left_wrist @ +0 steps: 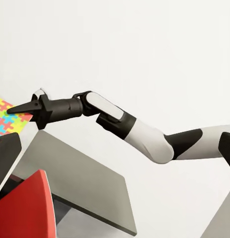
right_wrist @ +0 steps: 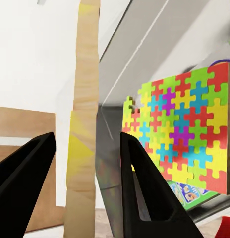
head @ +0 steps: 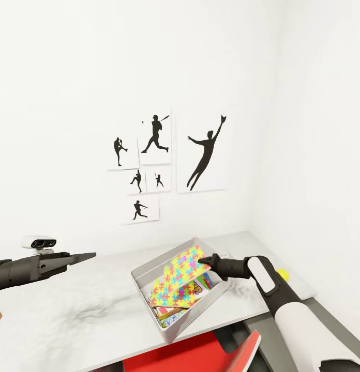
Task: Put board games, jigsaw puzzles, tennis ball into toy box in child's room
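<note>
Right tool (head: 205, 260) spread, tips just beside the puzzle's (head: 178, 277) upper edge; the puzzle leans tilted in the bin (head: 149, 270) over printed boxes (head: 172, 311). A ball (head: 282, 275) lies on the desk (head: 76, 310) behind this arm. Left tool (head: 84, 257) spread wide open, well apart from the bin

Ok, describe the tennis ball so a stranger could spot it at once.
Find the pale table under the silhouette prints, then the grey toy box on it. Past the box, behind the right arm near the wall, sits the tennis ball: small, round, yellow-green, unlike the flat jigsaw puzzle.
</note>
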Robot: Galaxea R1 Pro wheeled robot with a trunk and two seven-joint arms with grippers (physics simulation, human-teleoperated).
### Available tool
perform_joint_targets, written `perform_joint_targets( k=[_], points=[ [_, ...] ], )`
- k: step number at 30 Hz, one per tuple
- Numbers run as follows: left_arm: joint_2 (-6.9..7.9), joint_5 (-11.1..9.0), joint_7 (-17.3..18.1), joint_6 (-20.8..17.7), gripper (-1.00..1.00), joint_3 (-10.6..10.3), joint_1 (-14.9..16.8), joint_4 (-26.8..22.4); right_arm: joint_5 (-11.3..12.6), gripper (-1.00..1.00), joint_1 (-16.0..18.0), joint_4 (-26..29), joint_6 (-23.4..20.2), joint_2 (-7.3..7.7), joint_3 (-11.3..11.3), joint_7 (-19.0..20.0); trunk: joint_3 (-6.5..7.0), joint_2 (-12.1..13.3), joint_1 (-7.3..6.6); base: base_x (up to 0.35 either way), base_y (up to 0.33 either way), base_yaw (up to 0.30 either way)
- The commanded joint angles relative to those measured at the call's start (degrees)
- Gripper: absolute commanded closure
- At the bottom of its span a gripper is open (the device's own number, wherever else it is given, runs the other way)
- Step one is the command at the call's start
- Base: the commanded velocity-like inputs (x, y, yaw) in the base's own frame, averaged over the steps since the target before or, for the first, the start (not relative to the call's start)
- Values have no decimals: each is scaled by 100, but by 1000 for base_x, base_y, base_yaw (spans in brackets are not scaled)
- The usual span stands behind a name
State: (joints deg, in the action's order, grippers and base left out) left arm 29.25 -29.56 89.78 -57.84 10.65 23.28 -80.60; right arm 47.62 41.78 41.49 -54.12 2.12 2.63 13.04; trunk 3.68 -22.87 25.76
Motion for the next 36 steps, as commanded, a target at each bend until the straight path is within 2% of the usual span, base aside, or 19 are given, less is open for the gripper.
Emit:
perform_joint_targets(
  k=[1, 5, 8, 25, 36],
  points=[
    [1, 3, 22, -61, -100, -1, 1, 0, -111, 100, 4, 0, -3, 0, 15, 59, -3, -4, 2, 0, 0, 0],
    [1, 3, 22, -61, -100, -3, 1, 0, -398, 100, 6, 0, 17, -25, 18, 66, -3, -4, 2, 0, 0, 0],
    [1, 3, 22, -61, -100, -2, 1, 0, -478, 100, 6, 0, 29, -78, 18, 67, -3, -4, 2, 0, 0, 0],
    [1, 3, 22, -61, -100, -2, 1, 0, -511, 100, 41, 0, 68, -234, 18, 59, -3, -4, 2, 0, 0, 0],
    [-9, 3, 22, -61, -100, 1, 1, 0, -515, 100, 41, -8, 60, -250, 18, 67, -3, -4, 2, 0, 0, 0]
  ],
)
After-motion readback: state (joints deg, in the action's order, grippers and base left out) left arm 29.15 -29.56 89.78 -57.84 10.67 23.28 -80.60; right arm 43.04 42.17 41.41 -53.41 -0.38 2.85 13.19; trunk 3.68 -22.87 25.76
